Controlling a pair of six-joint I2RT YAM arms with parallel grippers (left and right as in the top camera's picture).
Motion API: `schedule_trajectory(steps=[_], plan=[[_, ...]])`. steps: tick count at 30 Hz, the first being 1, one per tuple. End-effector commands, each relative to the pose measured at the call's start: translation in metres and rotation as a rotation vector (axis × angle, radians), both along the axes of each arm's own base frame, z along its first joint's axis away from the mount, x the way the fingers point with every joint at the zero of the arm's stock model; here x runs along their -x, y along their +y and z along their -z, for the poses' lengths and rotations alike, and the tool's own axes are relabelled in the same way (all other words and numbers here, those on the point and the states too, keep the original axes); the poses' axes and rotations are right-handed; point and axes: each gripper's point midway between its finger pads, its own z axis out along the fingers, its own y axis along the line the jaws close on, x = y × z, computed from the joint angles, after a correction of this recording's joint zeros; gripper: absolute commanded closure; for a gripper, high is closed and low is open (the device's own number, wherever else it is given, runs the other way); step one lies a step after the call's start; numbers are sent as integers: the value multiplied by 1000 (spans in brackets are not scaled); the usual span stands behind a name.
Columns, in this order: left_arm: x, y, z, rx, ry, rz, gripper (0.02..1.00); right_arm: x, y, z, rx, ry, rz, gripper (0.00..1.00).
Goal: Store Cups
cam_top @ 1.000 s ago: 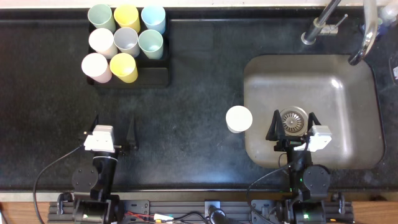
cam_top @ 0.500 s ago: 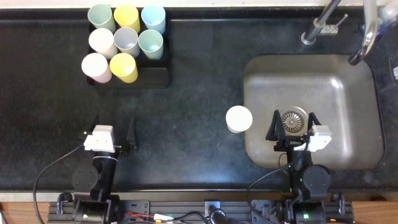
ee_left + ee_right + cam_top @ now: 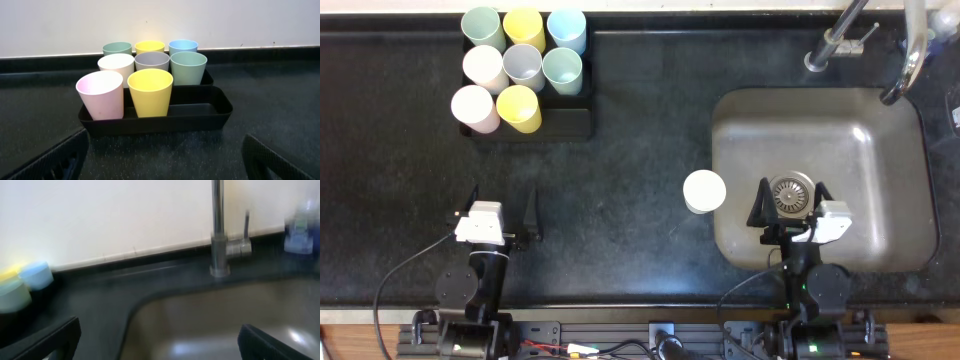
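A black tray (image 3: 567, 123) stands at the back left of the dark counter and holds several pastel cups, among them a pink cup (image 3: 475, 108) and a yellow cup (image 3: 519, 108) in its front row. The spot beside the yellow cup (image 3: 150, 91) is empty tray floor (image 3: 200, 109). A lone white cup (image 3: 704, 191) stands on the counter just left of the sink (image 3: 880, 150). My left gripper (image 3: 503, 209) is open and empty in front of the tray (image 3: 150, 124). My right gripper (image 3: 790, 202) is open and empty over the sink's near left part, right of the white cup.
A faucet (image 3: 840, 35) rises behind the sink, seen too as the faucet (image 3: 217, 230) in the right wrist view. The sink drain (image 3: 792, 194) lies under the right gripper. A bottle (image 3: 300, 230) stands at the far right. Bare counter (image 3: 620, 200) spreads between tray and white cup.
The right arm has turned very slightly to the left. The left arm, the cups and the tray have not moved.
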Motion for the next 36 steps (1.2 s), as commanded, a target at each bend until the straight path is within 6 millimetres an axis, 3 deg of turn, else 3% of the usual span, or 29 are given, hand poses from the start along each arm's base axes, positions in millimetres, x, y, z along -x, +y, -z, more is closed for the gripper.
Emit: schedule_trajectory(steps=[1, 5, 7, 13, 18, 22, 27, 36], plan=[[1, 3, -2, 7, -3, -16, 20, 6, 4, -51, -20, 29, -23, 3], [1, 3, -2, 7, -3, -16, 20, -2, 7, -80, -6, 271, -36, 3], [1, 3, -2, 7, -3, -16, 20, -12, 12, -81, 9, 430, -52, 3], [1, 3, -2, 7, -3, -16, 20, -24, 52, -39, 287, 954, -253, 3], [1, 3, -2, 7, -3, -16, 20, -38, 64, -2, 430, 1201, -327, 3], [1, 3, -2, 7, -3, -16, 20, -51, 67, 24, 484, 1282, -373, 3], [1, 3, -2, 7, -3, -16, 20, -49, 82, 48, 518, 1340, -535, 5], [1, 3, -2, 7, -3, -16, 20, -61, 92, 42, 498, 1317, -593, 3]])
